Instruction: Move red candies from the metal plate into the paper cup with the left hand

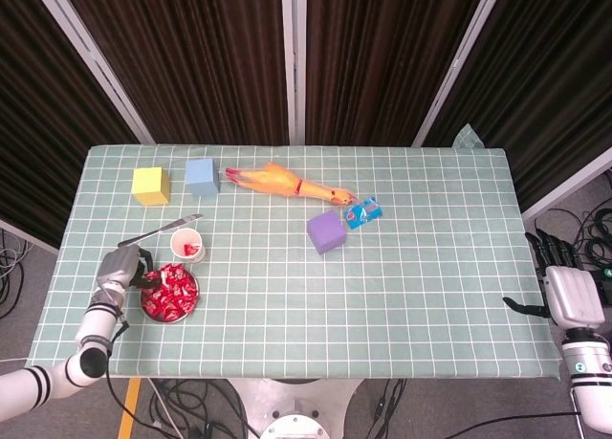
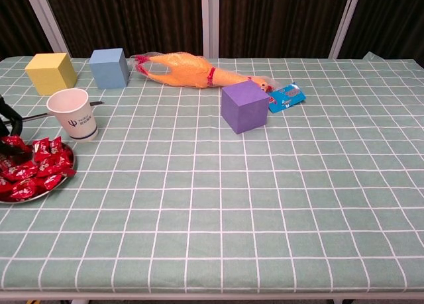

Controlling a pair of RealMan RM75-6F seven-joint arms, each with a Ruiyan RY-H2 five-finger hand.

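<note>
A pile of red candies (image 1: 170, 292) (image 2: 41, 166) fills the metal plate (image 1: 197, 297) (image 2: 67, 176) near the table's front left corner. Just behind it stands the white paper cup (image 1: 187, 245) (image 2: 73, 113), with red candy showing inside in the head view. My left hand (image 1: 120, 267) (image 2: 6, 120) hangs over the plate's left rim, and its dark fingers seem to pinch one red candy (image 2: 14, 142) just above the pile. In the chest view most of that hand is cut off by the frame edge. My right hand (image 1: 569, 291) stays beyond the table's right edge, fingers spread and holding nothing.
A knife (image 1: 161, 230) lies behind the plate, left of the cup. At the back left stand a yellow cube (image 1: 150, 185) and a blue cube (image 1: 202, 176). A rubber chicken (image 1: 282, 182), a purple cube (image 1: 326, 231) and a blue packet (image 1: 363, 212) lie mid-table.
</note>
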